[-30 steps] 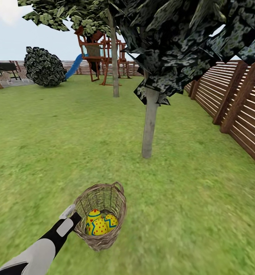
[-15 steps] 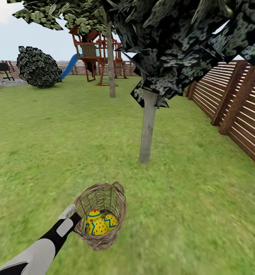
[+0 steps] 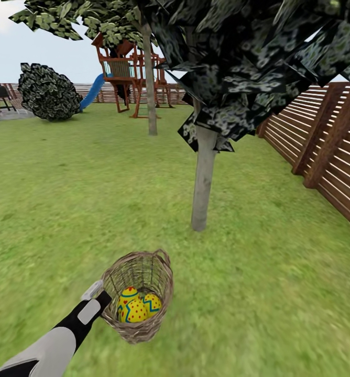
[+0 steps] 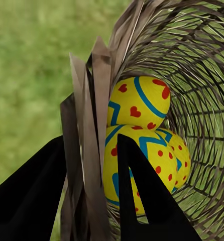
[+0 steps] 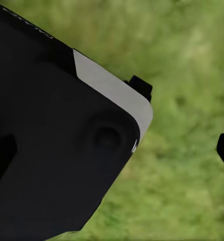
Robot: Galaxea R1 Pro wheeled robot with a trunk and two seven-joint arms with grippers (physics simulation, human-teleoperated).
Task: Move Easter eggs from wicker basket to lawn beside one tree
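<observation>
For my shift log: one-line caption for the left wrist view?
Left claw clamped on the wicker basket rim, three Easter eggs inside, lawn behind.

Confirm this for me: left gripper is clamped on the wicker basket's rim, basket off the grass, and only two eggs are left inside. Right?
Not quite. The basket holds three Easter eggs, not two; the left wrist view shows all three stacked inside. The rest stands: the left gripper has its jaws closed over the rim, carrying the basket above the lawn.

text: none legible | labels: none | signs: none | numbers: none
</observation>
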